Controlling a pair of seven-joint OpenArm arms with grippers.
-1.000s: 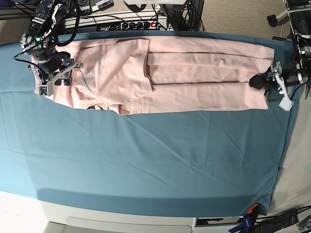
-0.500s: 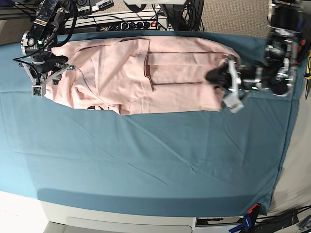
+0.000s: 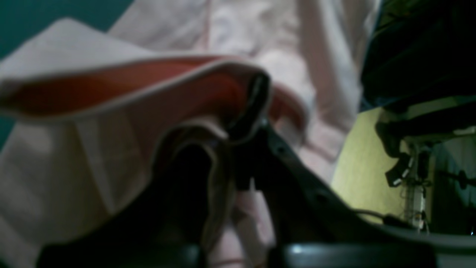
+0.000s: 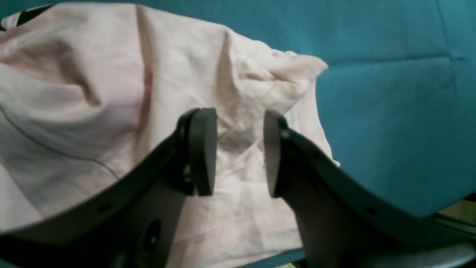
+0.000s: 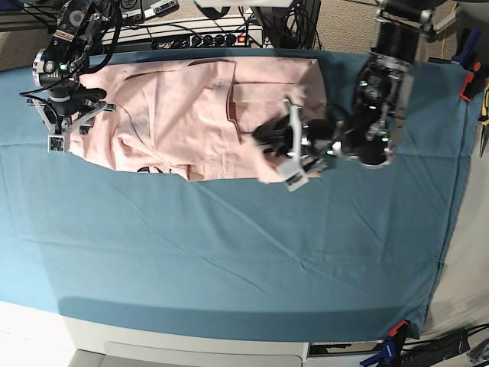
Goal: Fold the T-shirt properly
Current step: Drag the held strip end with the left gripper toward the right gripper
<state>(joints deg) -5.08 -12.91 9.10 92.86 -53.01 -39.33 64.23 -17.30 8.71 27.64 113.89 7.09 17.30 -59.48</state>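
The pale pink T-shirt [image 5: 176, 115] lies across the back left of the teal table cloth [image 5: 229, 252]. A bit of black lettering [image 5: 149, 170] shows at its front edge. My left gripper [image 5: 269, 139] is shut on the shirt's lifted end and holds it doubled over the body near the shirt's middle. In the left wrist view the pinched fabric [image 3: 93, 149] drapes over the gripper [image 3: 238, 149]. My right gripper [image 5: 69, 126] is open at the shirt's left end. In the right wrist view it [image 4: 238, 156] hangs over the shirt [image 4: 93, 93], holding nothing.
A power strip and cables [image 5: 206, 37] run along the back edge. The left arm's body [image 5: 378, 107] stands over the cloth right of the shirt. The cloth's right edge [image 5: 451, 191] drops off to the floor. A clamp [image 5: 393, 332] sits at the front right corner.
My left gripper has travelled left from the table's right end, carrying the shirt's end over the body. My right gripper has shifted slightly up and left.
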